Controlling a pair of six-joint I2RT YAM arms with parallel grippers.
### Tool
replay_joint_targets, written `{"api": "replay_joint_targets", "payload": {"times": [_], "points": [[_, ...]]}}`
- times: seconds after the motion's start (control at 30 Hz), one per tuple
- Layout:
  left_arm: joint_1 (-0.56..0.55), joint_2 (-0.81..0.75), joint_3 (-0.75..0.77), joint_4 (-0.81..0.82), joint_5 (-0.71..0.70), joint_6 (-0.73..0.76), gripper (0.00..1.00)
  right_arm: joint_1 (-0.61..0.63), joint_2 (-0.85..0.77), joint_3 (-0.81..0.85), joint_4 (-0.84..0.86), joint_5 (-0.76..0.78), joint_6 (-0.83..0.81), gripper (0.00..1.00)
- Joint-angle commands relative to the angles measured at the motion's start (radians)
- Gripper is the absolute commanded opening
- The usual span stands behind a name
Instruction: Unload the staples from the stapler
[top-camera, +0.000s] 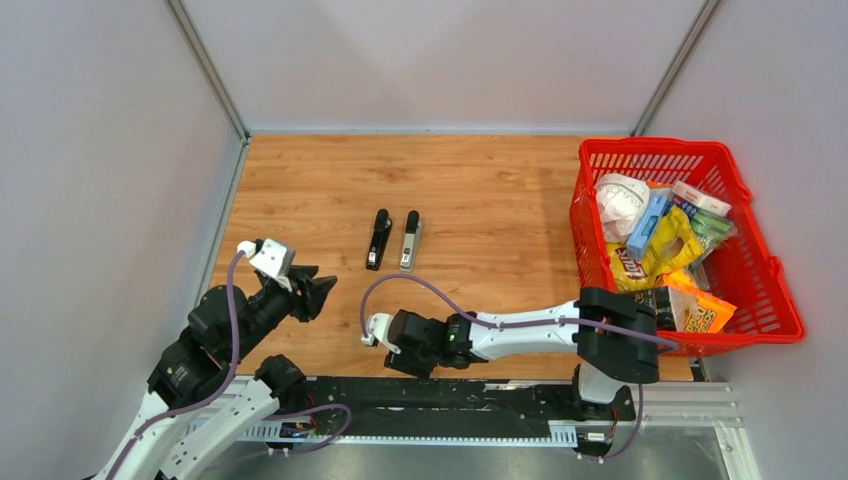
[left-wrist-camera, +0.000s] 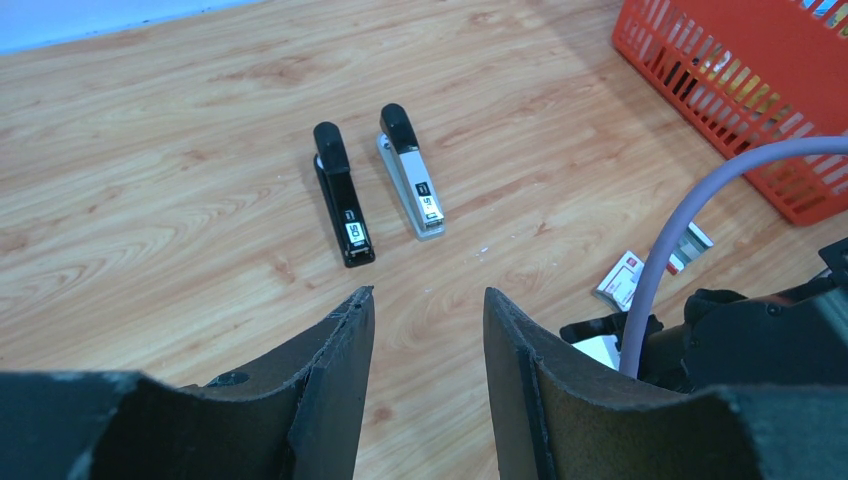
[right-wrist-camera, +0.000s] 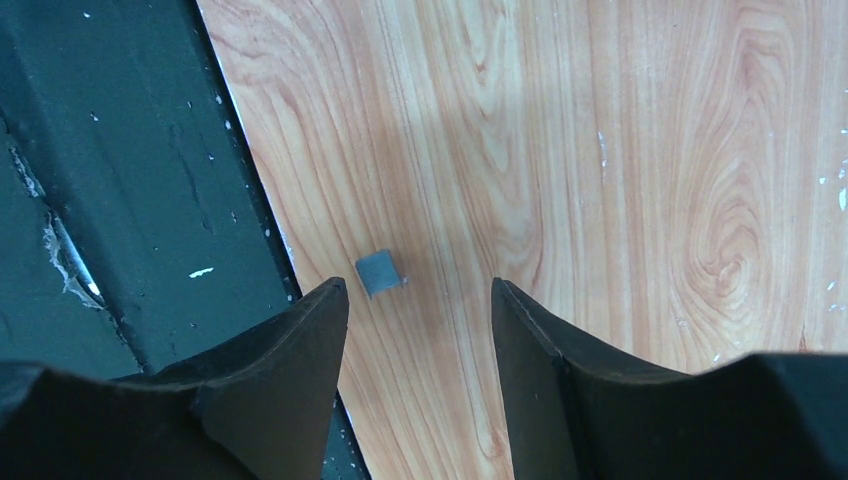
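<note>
Lying before right pincer (right-wrist-camera: 418, 292) — staples (right-wrist-camera: 380, 272)

A red plastic mesh basket (top-camera: 655, 146) holding snack packets (top-camera: 650, 255) stands on the wooden desk (top-camera: 480, 180); a small white-and-red printed box (left-wrist-camera: 620, 282) lies there too.

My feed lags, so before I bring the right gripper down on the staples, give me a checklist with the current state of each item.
1. Staples in view, lying loose on the table near its front edge: ok.
2. Right gripper open and empty: ok.
3. Staples centred between its fingers: not ok, they lie nearer one finger.
4. Height of right gripper above the table: cannot tell.
5. Left gripper open, apart from the black stapler and grey stapler: ok.
6. Staplers emptied: cannot tell, both lie closed.
</note>
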Motion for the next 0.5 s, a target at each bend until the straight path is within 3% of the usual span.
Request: {"api": "replay_joint_targets", "payload": {"times": [0.0, 0.47], "points": [[-0.001, -0.002, -0.005, 0.015, -0.009, 0.012, 0.52, -0.003, 0.019, 0.000, 0.040, -0.023, -0.013, 0.58], [-0.001, 0.001, -0.005, 0.016, -0.012, 0.014, 0.52, -0.006, 0.049, 0.000, 0.058, 0.011, 0.007, 0.58]]}}
